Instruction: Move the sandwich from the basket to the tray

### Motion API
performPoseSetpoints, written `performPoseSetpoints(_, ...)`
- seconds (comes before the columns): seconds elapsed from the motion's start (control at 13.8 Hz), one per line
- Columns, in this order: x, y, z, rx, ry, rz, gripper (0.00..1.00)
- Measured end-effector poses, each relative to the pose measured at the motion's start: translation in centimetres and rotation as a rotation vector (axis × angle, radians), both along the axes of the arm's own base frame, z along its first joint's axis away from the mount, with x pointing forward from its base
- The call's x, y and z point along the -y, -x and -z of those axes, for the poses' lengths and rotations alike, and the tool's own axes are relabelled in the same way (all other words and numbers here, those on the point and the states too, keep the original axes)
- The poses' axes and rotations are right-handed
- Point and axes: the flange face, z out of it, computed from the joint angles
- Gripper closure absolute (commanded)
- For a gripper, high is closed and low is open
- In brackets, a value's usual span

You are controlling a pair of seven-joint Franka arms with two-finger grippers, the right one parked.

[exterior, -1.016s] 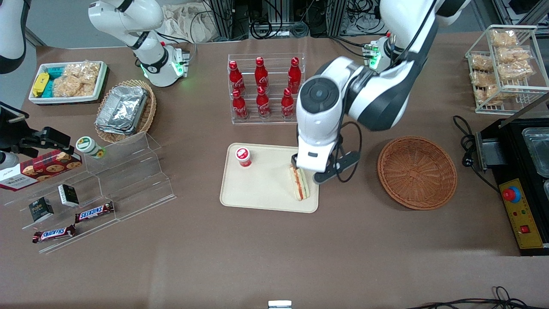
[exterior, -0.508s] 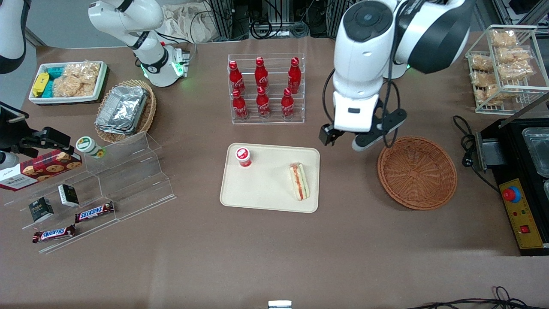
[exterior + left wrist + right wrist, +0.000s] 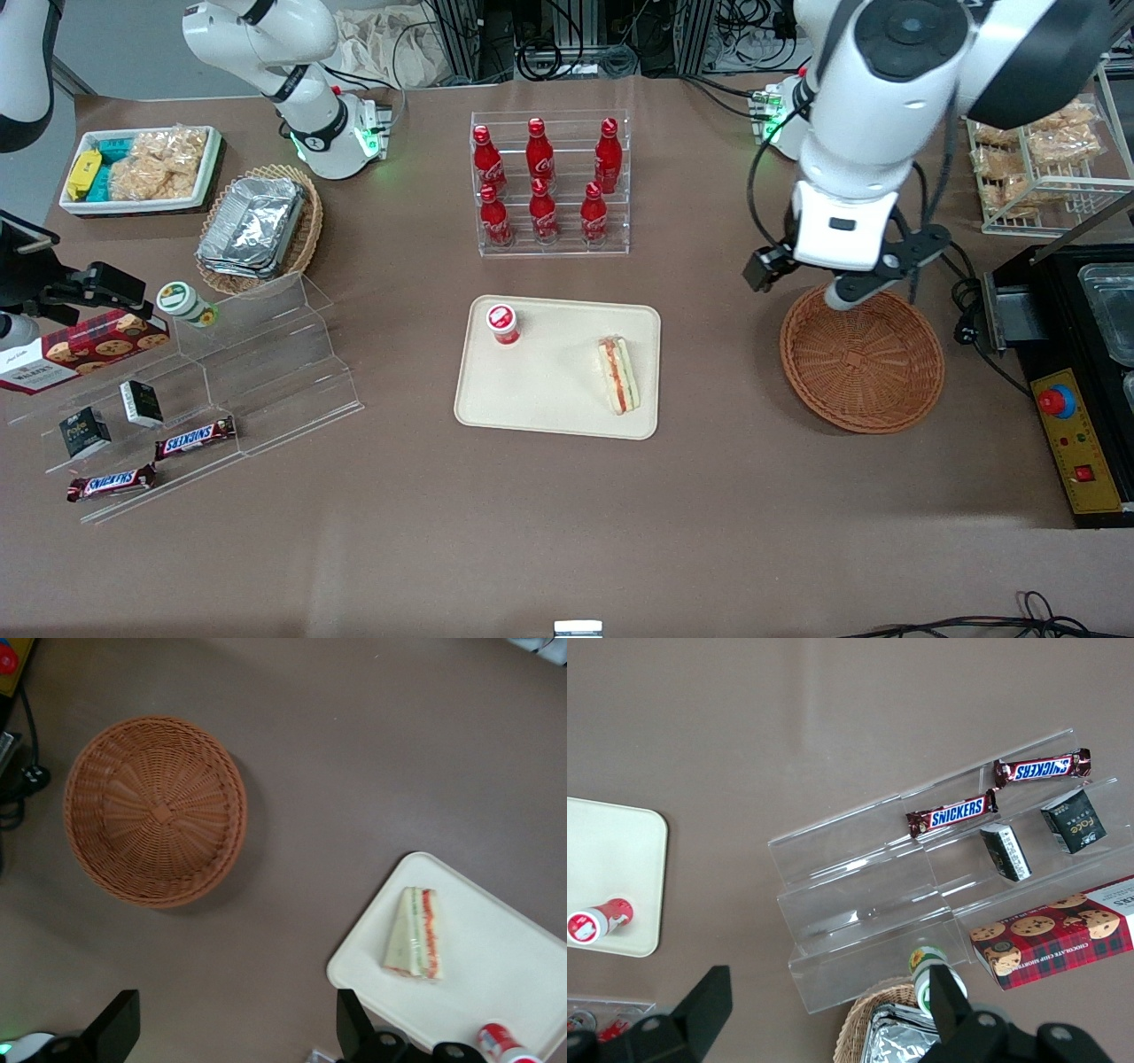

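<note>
The sandwich (image 3: 618, 375) (image 3: 415, 933), a wrapped white wedge with red and green filling, lies on the beige tray (image 3: 549, 394) (image 3: 505, 979), near the tray edge closest to the basket. The round reddish-brown wicker basket (image 3: 861, 357) (image 3: 155, 811) stands empty toward the working arm's end of the table. My gripper (image 3: 811, 279) (image 3: 235, 1032) hangs high over the bare table, above the basket's rim farthest from the front camera. It is open, with only tabletop between its fingers.
A small red-capped bottle (image 3: 502, 323) stands on the tray. A clear rack of red cola bottles (image 3: 549, 186) sits farther from the front camera. A wire rack of snacks (image 3: 1045, 133) and a black machine (image 3: 1081, 354) flank the basket. Acrylic steps (image 3: 266, 354) stand toward the parked arm's end.
My gripper let go of the sandwich on the tray, rose, and swung toward the working arm's end, up to the basket. The sandwich stays where it was set.
</note>
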Motion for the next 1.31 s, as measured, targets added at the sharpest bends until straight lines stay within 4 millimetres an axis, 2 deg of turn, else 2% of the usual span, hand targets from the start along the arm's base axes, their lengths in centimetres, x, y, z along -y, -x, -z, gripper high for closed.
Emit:
performPoseSetpoints(0.29, -6.4, 0.1, 0.4, -0.055, 0.004, 0.124, 0.0)
performPoseSetpoints(0.87, -17.7, 2.7, -0.7, -0.092, 0.057, 0.277, 0.0)
performPoseSetpoints(1.31, -23.5, 5.9, -1.3, -0.075, 0.086, 0.345, 0.0)
